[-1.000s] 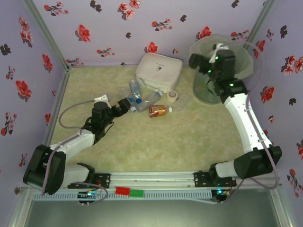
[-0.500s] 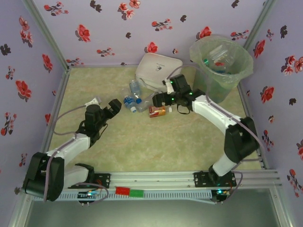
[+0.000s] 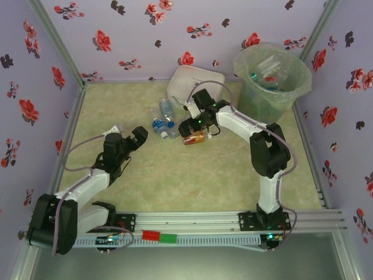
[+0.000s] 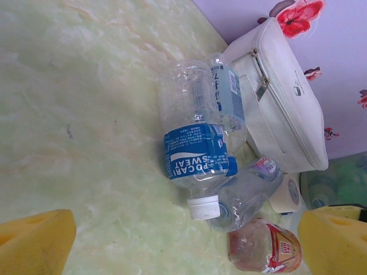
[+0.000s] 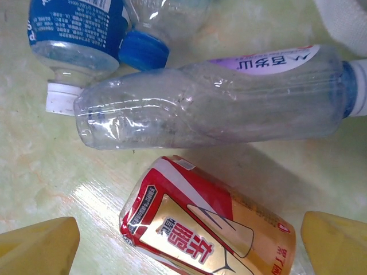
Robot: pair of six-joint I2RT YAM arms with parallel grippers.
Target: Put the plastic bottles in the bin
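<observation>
The amber bottle (image 5: 212, 229) lies on its side on the table (image 3: 175, 181), and my right gripper (image 5: 188, 247) hangs over it with its yellow pads (image 5: 37, 246) spread wide, one on each side and neither touching it. I judge it light and nearly empty. Its wall looks thin enough to dent, and the glossy wrap looks slick. I would close across the middle of the body, squeezing just enough, since a round bottle can roll out from under a lopsided pinch.

Just beside it at 12 o'clock lies a clear bottle (image 5: 212, 100), crumpled at the waist and so soft. At 10 o'clock a blue-label bottle (image 4: 195, 149) lies against another one. Closing carelessly could nudge these neighbours.

My left gripper (image 3: 139, 135) is open too, holding nothing, and sits at 8 o'clock from the cluster, apart from it.

In the top view the bin (image 3: 294, 87) stands at 2 o'clock from the bottles, tall, bag-lined and already holding several. The box (image 3: 195, 87) sits at 12 o'clock, with a tape roll (image 4: 287, 195) next to it. The table is smooth and pale green, so things may slide on it. Flowered walls (image 3: 116, 35) close in three sides, leaving little room near the bin.
</observation>
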